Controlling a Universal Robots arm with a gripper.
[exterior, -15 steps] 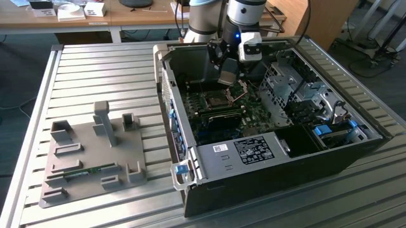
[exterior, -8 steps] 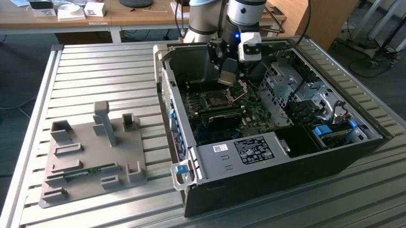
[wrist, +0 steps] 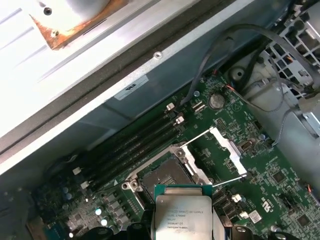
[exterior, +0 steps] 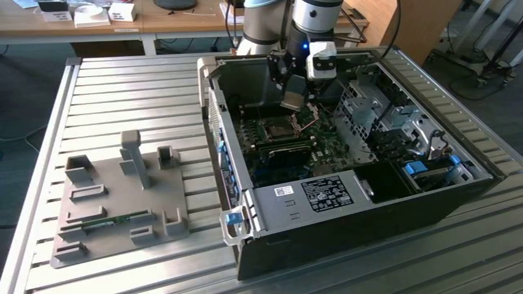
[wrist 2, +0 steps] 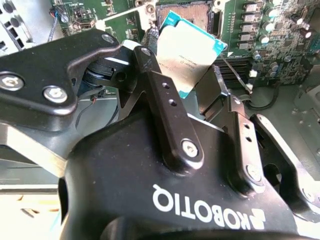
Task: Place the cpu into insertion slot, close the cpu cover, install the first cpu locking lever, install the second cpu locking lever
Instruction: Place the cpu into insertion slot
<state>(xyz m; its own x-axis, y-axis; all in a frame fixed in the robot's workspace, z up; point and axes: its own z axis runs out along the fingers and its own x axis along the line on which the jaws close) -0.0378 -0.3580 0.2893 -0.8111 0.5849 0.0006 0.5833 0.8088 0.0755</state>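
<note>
Black fingers [wrist 2: 167, 107] clamp the tilted silver-grey cpu [wrist 2: 187, 47] by its edges, hovering above the open slot [wrist: 167, 175]. Beside the slot, the coppery cover [exterior: 309, 117] stands raised, it seems; green board [wrist: 280, 165] lies around the slot.

A: Is anything covering the insertion slot [wrist: 167, 172]?

B: No, it is lying open from above. The gripper [wrist 2: 186, 67] is hanging above it, clamping the cpu [wrist: 182, 217] at a tilt, so the room straight above the slot is being taken up.

A: What is crowding it at the sides?

B: The cpu cover [wrist: 227, 147] is standing raised right beside the slot. Beyond the cover, the drive cage [exterior: 368, 113] is rising tall, with cables [wrist: 240, 42] looping near it. On the slot's opposite side the memory slots [wrist: 135, 145] are lying low, hardly getting in the way, and past them the case wall [wrist: 140, 100] is closing things off.
</note>
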